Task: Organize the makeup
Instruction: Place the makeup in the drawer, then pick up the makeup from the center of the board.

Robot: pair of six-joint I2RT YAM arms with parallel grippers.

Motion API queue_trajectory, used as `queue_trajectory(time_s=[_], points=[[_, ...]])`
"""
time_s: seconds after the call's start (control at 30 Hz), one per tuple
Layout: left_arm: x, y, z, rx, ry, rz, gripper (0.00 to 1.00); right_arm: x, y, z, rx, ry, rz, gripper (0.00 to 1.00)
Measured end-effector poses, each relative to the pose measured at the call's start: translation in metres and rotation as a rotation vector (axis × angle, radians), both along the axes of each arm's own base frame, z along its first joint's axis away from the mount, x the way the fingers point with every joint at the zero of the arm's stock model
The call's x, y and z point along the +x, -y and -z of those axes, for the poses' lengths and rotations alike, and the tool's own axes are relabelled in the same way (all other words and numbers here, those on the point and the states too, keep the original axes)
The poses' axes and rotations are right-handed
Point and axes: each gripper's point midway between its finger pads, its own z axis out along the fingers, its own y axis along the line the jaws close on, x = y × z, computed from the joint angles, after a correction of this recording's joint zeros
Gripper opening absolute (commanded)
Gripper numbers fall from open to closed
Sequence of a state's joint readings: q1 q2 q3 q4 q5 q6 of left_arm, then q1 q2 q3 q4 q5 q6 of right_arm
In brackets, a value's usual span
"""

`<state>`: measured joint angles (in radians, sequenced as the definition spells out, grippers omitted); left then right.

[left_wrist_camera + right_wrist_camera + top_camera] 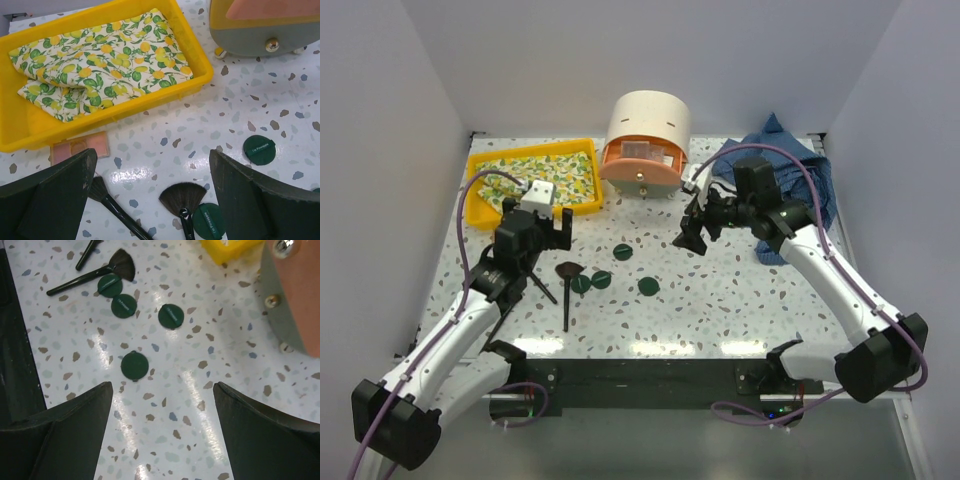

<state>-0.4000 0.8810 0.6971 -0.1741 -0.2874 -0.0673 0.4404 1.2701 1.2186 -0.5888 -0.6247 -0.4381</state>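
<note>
Left wrist view puts the fan brush [182, 199] just beneath the gap of the left gripper [152, 160], bristles spread toward the yellow tray [197, 82] and handle running back toward the arm's base, so its long axis lies roughly across the line between the two fingers. A slimmer second brush [116, 207] slants beside it, close to the left-hand finger, and one pink-brown palette [80, 146] lies flat against the tray's near wall, just ahead of that finger. The four green discs [602, 279] are scattered on the speckled table [740, 300] between the arms; one touches the fan brush's neck, while the lone disc [134, 365] sits apart, just ahead of the right gripper [162, 390] and slightly toward its left-hand finger. Both grippers hover with jaws spread wide and nothing between them. Judging by position, the left arm is the nearer one for the brushes and the palette, and the right arm for the outlying discs. A pick of the fan brush would probably call for the left gripper to draw back, tip downward and drop over the handle. Behind the makeup stand the tray, holding a leaf-patterned cloth [100, 65], and a round cream organiser [645, 140], likely the place the pieces are meant to go. A blue cloth [790, 160] is bunched at the far right, behind the right arm.
</note>
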Motion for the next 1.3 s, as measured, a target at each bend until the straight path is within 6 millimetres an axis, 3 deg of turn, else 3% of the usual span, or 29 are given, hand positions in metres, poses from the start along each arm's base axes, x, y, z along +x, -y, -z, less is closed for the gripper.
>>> queue_trajectory(time_s=[0.13, 0.3, 0.47, 0.63, 0.67, 0.73, 0.87, 1.1, 1.3], points=[[0.000, -0.002, 0.002, -0.014, -0.009, -0.020, 1.00, -0.004, 0.007, 0.018, 0.036, -0.062, -0.014, 0.87], [0.003, -0.018, 0.009, -0.054, -0.028, -0.088, 1.00, -0.005, 0.005, 0.021, 0.088, -0.073, -0.044, 0.87], [0.012, -0.068, 0.036, -0.161, -0.107, -0.241, 1.00, -0.010, 0.001, 0.018, 0.119, -0.073, -0.078, 0.87], [0.012, -0.116, 0.084, -0.349, -0.244, -0.440, 0.97, -0.014, 0.000, 0.010, 0.139, -0.057, -0.095, 0.87], [0.011, -0.118, 0.093, -0.384, -0.273, -0.478, 0.96, -0.015, 0.000, 0.008, 0.142, -0.051, -0.097, 0.87], [0.007, -0.119, 0.112, -0.443, -0.338, -0.555, 0.83, -0.016, 0.000, 0.005, 0.146, -0.042, -0.098, 0.87], [0.000, -0.122, 0.139, -0.529, -0.417, -0.701, 0.75, -0.019, 0.001, 0.000, 0.155, -0.027, -0.104, 0.87], [0.009, -0.131, 0.167, -0.611, -0.480, -0.894, 0.76, -0.020, 0.000, -0.002, 0.164, -0.029, -0.113, 0.87], [0.028, -0.137, 0.171, -0.660, -0.468, -0.973, 0.79, -0.020, 0.001, -0.002, 0.163, -0.029, -0.113, 0.87]])
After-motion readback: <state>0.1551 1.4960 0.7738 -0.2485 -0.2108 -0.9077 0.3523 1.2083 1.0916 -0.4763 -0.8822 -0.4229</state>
